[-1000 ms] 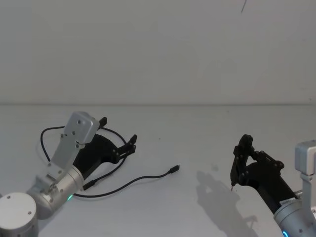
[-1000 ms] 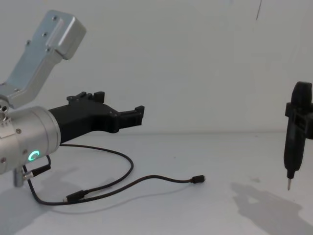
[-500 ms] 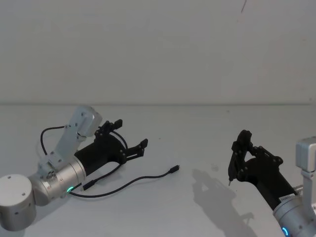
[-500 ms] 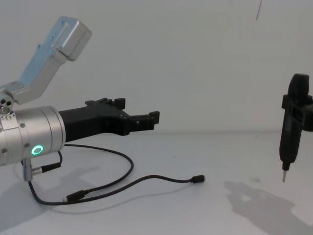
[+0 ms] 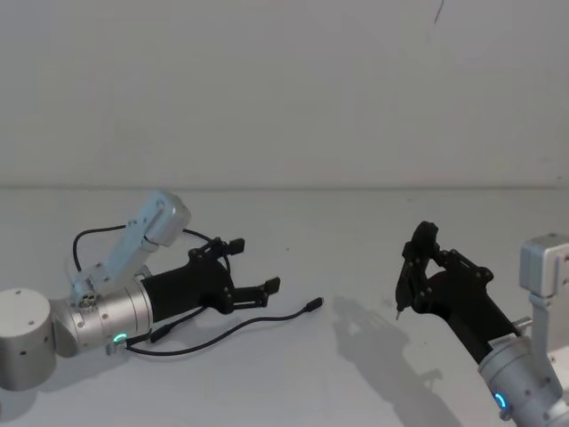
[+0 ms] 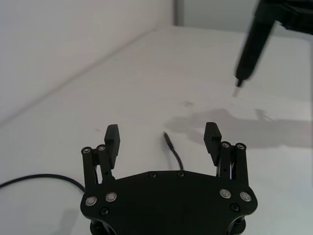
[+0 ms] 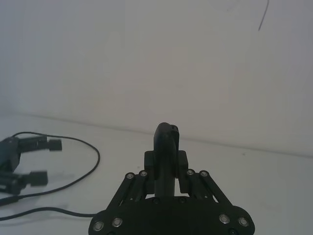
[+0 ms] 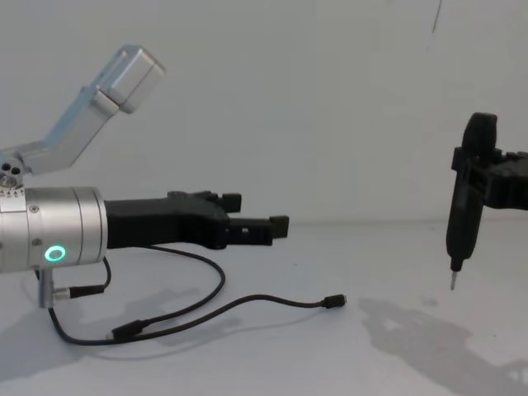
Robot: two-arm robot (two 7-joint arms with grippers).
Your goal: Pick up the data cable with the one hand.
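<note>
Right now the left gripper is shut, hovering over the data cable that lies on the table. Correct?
Not quite. The left gripper is open: the left wrist view shows its fingers spread wide apart with nothing held between them. The rest stands: it hovers over the data cable, which lies on the table.

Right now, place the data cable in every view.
Head: data cable lies lower left, beside the left end effector.
Chest: cable lower left to centre, below that end effector.
Left wrist: its end shows between the open fingers.
Right wrist: loops beside the distant left end effector.
Shared landmark: the left end effector.
</note>
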